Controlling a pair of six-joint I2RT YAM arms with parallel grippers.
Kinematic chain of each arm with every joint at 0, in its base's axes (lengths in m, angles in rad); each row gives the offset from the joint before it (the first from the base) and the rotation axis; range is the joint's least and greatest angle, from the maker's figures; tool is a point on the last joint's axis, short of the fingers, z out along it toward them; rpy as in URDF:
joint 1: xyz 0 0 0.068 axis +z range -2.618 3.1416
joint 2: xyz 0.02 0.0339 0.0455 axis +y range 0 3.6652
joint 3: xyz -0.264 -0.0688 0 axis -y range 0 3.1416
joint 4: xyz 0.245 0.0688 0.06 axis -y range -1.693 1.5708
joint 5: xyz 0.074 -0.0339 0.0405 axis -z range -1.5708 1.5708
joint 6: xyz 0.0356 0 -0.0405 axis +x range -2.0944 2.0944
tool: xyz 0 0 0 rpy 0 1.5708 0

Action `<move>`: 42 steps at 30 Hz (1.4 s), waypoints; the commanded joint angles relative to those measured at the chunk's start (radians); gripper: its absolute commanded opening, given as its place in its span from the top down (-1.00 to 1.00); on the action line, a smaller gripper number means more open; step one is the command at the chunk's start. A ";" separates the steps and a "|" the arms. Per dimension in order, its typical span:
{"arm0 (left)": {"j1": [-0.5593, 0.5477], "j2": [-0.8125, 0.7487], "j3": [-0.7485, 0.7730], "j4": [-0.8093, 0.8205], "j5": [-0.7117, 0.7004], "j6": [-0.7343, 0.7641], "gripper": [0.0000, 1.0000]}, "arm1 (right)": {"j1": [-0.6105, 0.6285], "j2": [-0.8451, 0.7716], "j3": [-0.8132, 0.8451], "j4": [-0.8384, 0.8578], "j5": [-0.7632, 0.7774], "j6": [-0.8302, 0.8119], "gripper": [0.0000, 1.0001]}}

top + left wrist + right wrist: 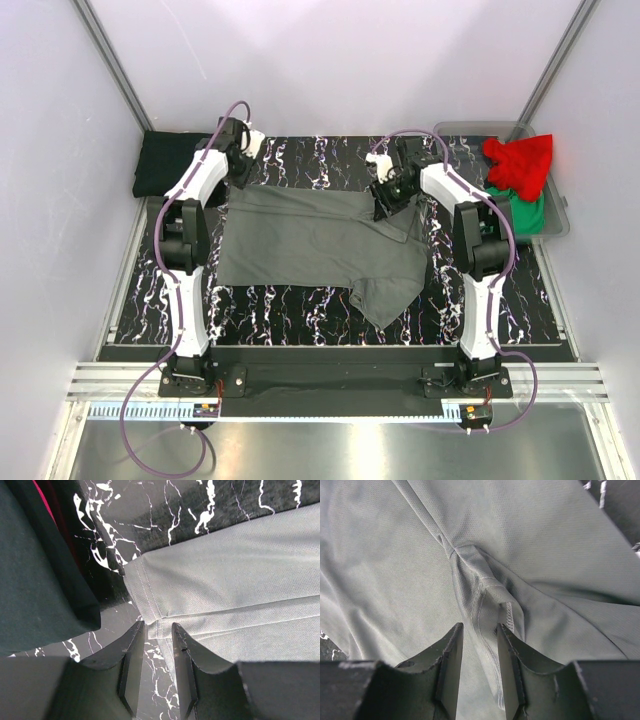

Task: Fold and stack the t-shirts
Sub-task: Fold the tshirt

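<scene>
A large dark grey t-shirt (310,240) lies spread on the black marbled table (300,300), with one sleeve trailing toward the front (385,295). My left gripper (238,175) is at its far left corner. In the left wrist view the hemmed corner (150,600) reaches just between the parted fingertips of the left gripper (157,627), and table shows in the gap. My right gripper (385,203) hangs over the far right part of the shirt. Its jaws (479,627) are open and straddle a raised, stitched fold (487,587). A folded black t-shirt (165,165) lies at the far left.
A clear grey plastic bin (560,215) stands at the far right and holds a red t-shirt (520,160) and a green one (530,212). The black t-shirt (35,580) lies close beside my left fingers. Pale walls close in the table on three sides.
</scene>
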 commanded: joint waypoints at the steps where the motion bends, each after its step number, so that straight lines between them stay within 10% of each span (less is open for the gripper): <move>1: -0.002 -0.065 -0.005 0.033 -0.017 0.014 0.33 | -0.005 0.018 0.042 -0.020 -0.051 0.020 0.20; 42: -0.013 -0.071 -0.004 0.033 -0.014 0.018 0.32 | 0.018 -0.047 -0.012 -0.097 -0.174 -0.006 0.20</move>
